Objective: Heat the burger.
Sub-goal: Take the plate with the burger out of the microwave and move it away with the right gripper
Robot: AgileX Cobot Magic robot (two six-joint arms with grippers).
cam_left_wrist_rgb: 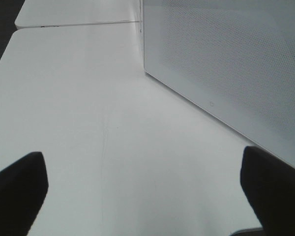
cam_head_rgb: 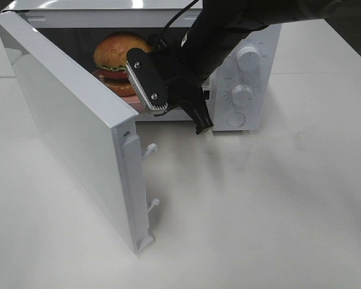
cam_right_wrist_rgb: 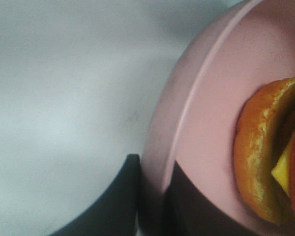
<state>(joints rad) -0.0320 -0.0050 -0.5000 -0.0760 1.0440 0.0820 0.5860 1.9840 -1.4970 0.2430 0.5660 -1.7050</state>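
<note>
Microwave oven (cam_head_rgb: 246, 36), white, placed on white tabletop (cam_head_rgb: 277, 211); two round control knobs (cam_head_rgb: 248, 58) stacked on front panel at right side of oven. Door (cam_head_rgb: 66, 120) swung wide open toward near-left of exterior view, with two white latch hooks (cam_head_rgb: 150, 149) projecting from free edge.

Burger (cam_head_rgb: 117, 51) located inside oven cavity: domed orange-brown bun top, dark filling layers below, seated on pink dish (cam_head_rgb: 131, 103). Only a small part of dish rim visible in exterior view, just beside wrist camera housing.

Right gripper (cam_right_wrist_rgb: 155, 196) reached into cavity opening from right side of oven, clamped on rim of pink dish. Confirmed in right wrist view: one dark finger (cam_right_wrist_rgb: 113, 206) outside rim, other finger inside on dish floor, rim pinched between. Burger in same view set toward middle of dish, apart from fingers; bottom bun edge, yellow cheese and red layer visible. Dish wall lifted or resting on cavity floor: cannot tell.

Left gripper (cam_left_wrist_rgb: 147, 196) released, jaws spread wide, nothing between. Two dark fingertips (cam_left_wrist_rgb: 17, 189) at opposite edges of left wrist view, above bare tabletop. Outer face of open door, perforated pattern, just beside that gripper, not touching. Left arm not seen in exterior view.
</note>
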